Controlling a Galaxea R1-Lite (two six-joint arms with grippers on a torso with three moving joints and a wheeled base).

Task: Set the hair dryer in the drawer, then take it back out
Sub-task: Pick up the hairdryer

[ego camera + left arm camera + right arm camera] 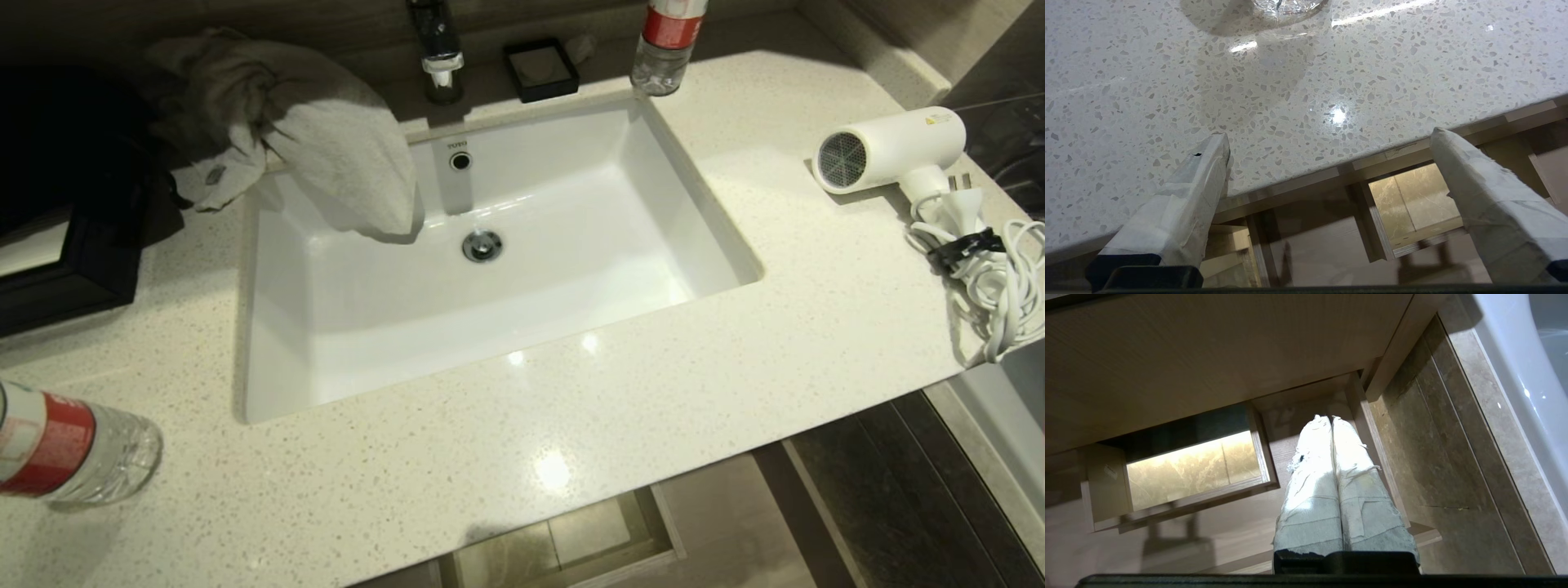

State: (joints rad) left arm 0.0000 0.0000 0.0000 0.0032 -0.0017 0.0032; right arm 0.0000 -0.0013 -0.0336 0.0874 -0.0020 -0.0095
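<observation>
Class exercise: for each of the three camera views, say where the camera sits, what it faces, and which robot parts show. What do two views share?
Head: high, facing down on speckled countertop, white hair dryer; no arms.
Left wrist: behind left gripper, jaws open, over counter edge.
Right wrist: behind right gripper, jaws shut, facing open wood-grain drawer.
Shared: both wrists show the drawer.

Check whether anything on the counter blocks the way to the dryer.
Nothing visible does. The dryer lies alone at the counter's right end, cord bundled beside it; the bottles and towel sit well away.
</observation>
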